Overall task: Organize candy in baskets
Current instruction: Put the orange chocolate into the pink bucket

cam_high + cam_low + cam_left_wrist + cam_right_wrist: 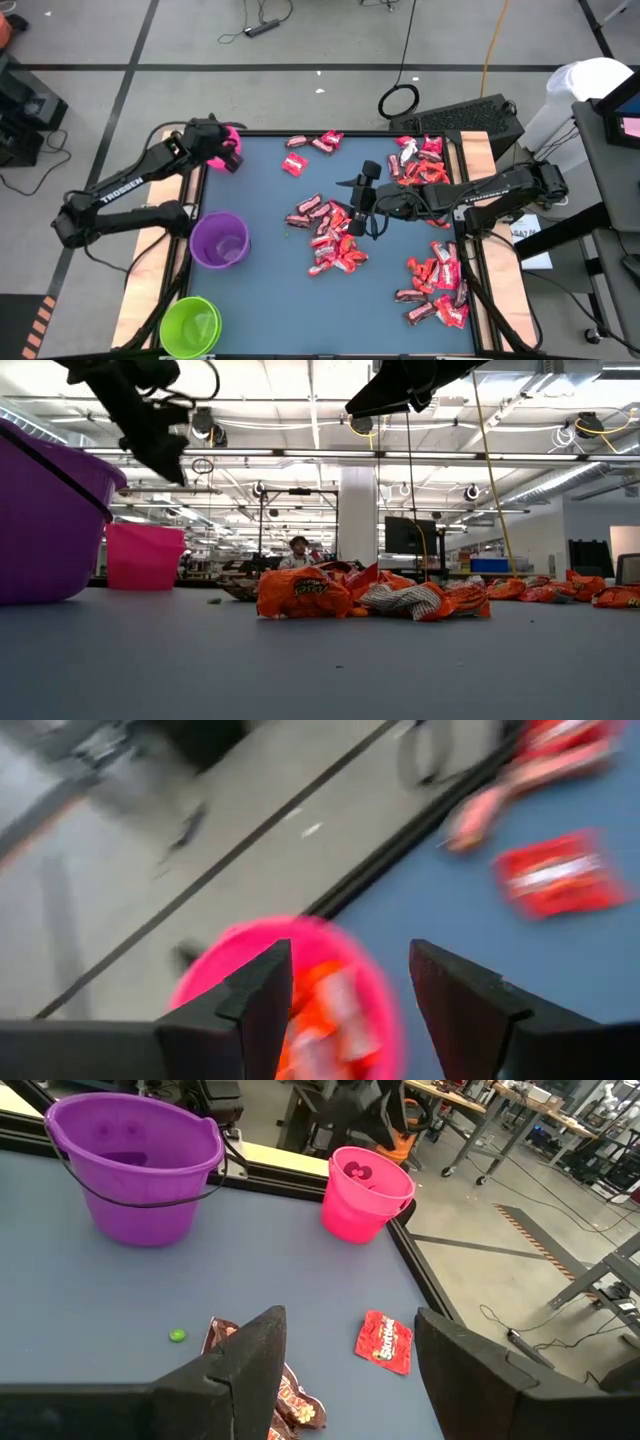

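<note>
**Operator:** On the table (270, 300), list the items, largest first.

**Technician:** Three baskets stand along the left edge: purple basket (219, 240), green basket (190, 325), pink basket (222, 147) at the far left corner. Candy lies in a centre pile (330, 235), more lies along the right edge (437, 285), and a few pieces sit near the far edge (312, 148).

**Operator:** Gripper states?

**Technician:** Left gripper (345, 995) hangs over the pink basket, fingers spread, nothing between them; orange-wrapped pieces lie inside the basket. Right gripper (362, 205) is poised over the centre pile, fingers spread, empty.

**Operator:** Handling?

**Technician:** Judged light, flat and crinkly, with slick foil likely to slide. Pinch one piece across its short width at the middle, choosing a pile-edge piece to avoid lifting two.
</note>
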Tool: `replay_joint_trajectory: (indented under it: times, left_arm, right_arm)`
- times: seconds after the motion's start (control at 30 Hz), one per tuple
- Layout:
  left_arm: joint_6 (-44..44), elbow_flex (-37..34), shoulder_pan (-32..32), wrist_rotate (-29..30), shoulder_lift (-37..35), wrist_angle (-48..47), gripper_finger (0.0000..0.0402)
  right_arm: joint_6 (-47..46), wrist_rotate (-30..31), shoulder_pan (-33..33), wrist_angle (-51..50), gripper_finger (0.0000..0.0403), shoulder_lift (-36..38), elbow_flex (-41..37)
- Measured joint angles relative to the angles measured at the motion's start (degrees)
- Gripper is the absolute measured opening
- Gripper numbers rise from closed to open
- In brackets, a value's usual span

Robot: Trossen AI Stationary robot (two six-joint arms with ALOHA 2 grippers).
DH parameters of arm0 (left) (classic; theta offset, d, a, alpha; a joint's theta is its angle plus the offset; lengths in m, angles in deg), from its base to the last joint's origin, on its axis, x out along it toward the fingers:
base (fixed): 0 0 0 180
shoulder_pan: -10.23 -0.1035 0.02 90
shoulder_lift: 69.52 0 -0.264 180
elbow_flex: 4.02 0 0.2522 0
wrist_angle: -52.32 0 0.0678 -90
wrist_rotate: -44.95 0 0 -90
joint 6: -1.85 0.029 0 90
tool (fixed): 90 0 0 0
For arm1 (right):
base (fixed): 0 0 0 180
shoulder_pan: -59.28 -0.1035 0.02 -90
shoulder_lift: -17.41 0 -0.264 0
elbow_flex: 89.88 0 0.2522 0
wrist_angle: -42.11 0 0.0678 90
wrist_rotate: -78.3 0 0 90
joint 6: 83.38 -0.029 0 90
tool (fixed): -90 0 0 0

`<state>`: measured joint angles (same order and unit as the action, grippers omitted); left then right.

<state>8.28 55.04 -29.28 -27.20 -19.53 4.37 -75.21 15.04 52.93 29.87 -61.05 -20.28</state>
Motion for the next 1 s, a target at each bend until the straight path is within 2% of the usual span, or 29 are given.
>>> replay_joint_trajectory:
  times: [0.17,0.3,0.6,1.0]
  left_arm:
    - [-2.16,0.1,4.66,-13.5,-0.45,6.63,0.0208]
    - [-3.2,0.12,8.82,-18.59,-0.43,10.59,0.0208]
    - [-4.65,0.12,19.28,-19.41,2.52,11.98,0.0208]
    - [-6.13,0.12,32.42,-19.33,18.1,20.29,0.0208]
  right_arm:
    - [0.0,0.02,0.02,0.09,0.021,0.0,0.0]
    - [0.0,0.02,0.02,0.13,0.021,0.0,0.0]
    - [0.0,0.04,0.02,0.17,0.021,0.0,0.0]
    - [0.0,0.04,0.02,0.15,0.021,0.0,0.0]
